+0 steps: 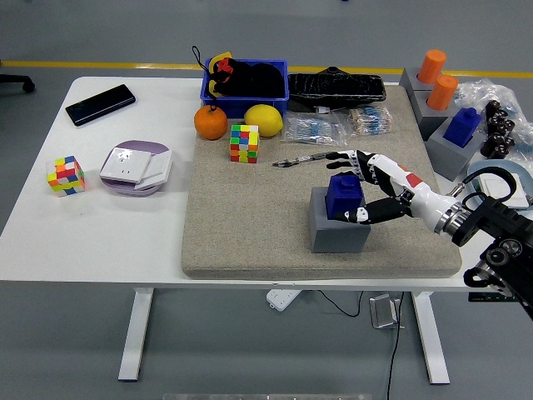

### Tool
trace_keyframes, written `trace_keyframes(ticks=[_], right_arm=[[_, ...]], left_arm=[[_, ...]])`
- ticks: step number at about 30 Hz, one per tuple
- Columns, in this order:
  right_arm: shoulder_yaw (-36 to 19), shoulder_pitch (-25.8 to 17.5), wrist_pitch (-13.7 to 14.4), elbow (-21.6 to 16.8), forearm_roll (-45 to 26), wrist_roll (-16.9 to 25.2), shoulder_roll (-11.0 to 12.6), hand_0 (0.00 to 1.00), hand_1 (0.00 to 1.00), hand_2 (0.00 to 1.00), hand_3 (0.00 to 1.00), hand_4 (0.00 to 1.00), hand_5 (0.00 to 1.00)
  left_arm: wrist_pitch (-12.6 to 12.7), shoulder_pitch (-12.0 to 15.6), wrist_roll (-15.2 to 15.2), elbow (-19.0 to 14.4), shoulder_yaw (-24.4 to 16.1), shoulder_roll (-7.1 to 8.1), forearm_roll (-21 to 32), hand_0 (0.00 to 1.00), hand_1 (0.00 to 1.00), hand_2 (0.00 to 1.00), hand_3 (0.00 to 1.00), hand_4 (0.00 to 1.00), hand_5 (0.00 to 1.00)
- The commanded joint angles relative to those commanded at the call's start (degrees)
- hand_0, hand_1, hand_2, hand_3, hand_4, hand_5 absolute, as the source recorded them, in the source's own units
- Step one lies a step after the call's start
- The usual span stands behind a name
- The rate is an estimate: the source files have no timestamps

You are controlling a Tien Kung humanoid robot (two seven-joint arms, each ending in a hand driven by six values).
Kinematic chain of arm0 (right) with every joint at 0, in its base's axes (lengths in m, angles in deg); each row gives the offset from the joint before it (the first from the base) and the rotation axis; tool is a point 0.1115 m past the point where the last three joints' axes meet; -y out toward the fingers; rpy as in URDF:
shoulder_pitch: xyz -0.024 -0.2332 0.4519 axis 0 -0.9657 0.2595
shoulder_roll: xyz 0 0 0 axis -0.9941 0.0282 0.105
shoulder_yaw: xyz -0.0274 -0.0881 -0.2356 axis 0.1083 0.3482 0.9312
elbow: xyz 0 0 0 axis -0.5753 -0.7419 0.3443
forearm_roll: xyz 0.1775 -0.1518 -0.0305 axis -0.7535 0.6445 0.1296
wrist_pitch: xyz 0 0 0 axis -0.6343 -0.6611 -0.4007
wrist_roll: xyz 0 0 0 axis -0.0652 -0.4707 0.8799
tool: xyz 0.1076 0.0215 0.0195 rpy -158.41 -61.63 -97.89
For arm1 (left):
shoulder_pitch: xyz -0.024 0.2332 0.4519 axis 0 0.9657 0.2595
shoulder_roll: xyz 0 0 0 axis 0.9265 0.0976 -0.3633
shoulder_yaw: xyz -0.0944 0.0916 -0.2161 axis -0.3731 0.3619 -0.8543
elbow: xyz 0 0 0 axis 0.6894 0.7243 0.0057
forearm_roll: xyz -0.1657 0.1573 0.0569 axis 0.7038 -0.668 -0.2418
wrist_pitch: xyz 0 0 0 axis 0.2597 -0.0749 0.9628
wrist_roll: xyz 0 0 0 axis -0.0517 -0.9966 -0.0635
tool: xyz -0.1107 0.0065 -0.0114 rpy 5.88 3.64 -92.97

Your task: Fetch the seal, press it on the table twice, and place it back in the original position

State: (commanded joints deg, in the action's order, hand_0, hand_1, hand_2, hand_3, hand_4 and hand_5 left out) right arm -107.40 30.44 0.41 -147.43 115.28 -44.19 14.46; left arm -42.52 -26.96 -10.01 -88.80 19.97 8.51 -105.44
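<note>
- Reaching in from the right, the right robot hand (356, 187) sat at the blue seal (344, 193), its fingers (343, 157) spread above the seal's far side and its thumb at the near side, not closed on it.
- The seal stood upright in its grey holder (337, 227), directly left of the robot hand, on the tan mat (250, 225) covering the bench (92, 233).
- A pen (301, 158) lay just beyond the fingertips.
- Farther left of the robot hand stood a colour cube (245, 143), an orange (211, 122) and a lemon (263, 121).
- Behind the robot hand to the right, another blue seal (463, 127) sat on a grey block.
</note>
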Motion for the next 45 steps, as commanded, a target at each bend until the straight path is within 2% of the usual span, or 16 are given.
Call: trace_keyframes(ticks=[1,8,18,19,24,25,30,31,45], right_arm=[[0.06,0.05,0.14,0.09,-0.03,0.07,0.03,0.712,0.690,0.720,0.772,0.941,0.002],[0.68,0.24,2.11,1.94,-0.51,1.15,-0.11,0.722,0.680,0.707,0.754,0.926,0.002],[1.36,0.08,2.66,2.96,-0.72,1.53,-0.15,0.720,0.678,0.702,0.744,0.926,0.002],[1.35,0.14,2.75,2.95,-0.75,1.57,-0.15,0.694,0.644,0.663,0.707,0.908,0.002],[1.40,0.29,3.44,2.82,-1.12,2.00,-0.09,0.694,0.644,0.663,0.707,0.908,0.002],[1.42,0.31,3.68,2.78,-1.18,2.13,-0.07,0.611,0.537,0.567,0.634,0.842,0.002],[1.57,0.44,4.65,2.68,-1.09,2.41,0.01,0.611,0.537,0.567,0.634,0.842,0.002],[1.63,0.44,4.73,2.71,-1.03,2.44,0.01,0.572,0.491,0.512,0.573,0.822,0.002],[2.59,0.12,4.48,2.84,-1.74,2.57,-0.03,0.568,0.477,0.500,0.572,0.810,0.002]], left_arm=[[0.01,-0.02,0.00,0.00,-0.01,0.03,-0.01,0.734,0.694,0.687,0.744,0.665,0.308],[-0.01,-0.12,-0.10,-0.28,-0.52,-0.16,-0.44,0.734,0.694,0.686,0.744,0.665,0.308],[-0.04,0.05,-0.07,-0.15,-0.19,-0.20,-0.22,0.734,0.694,0.687,0.744,0.666,0.308],[-0.03,-0.03,-0.09,-0.16,-0.28,-0.19,-0.28,0.734,0.694,0.687,0.744,0.667,0.309],[-0.04,-0.28,-0.10,-0.15,-0.46,-0.25,-0.30,0.734,0.694,0.687,0.744,0.667,0.309],[-0.05,-0.31,-0.10,-0.14,-0.45,-0.28,-0.26,0.734,0.694,0.685,0.744,0.668,0.306],[-0.05,-0.44,-0.12,-0.17,-0.58,-0.41,-0.33,0.734,0.694,0.685,0.744,0.668,0.306],[-0.05,-0.46,-0.12,-0.17,-0.61,-0.43,-0.35,0.734,0.694,0.687,0.745,0.668,0.306],[-0.10,-0.30,-0.14,-0.10,-0.63,-0.50,-0.24,0.734,0.694,0.687,0.745,0.669,0.307]])
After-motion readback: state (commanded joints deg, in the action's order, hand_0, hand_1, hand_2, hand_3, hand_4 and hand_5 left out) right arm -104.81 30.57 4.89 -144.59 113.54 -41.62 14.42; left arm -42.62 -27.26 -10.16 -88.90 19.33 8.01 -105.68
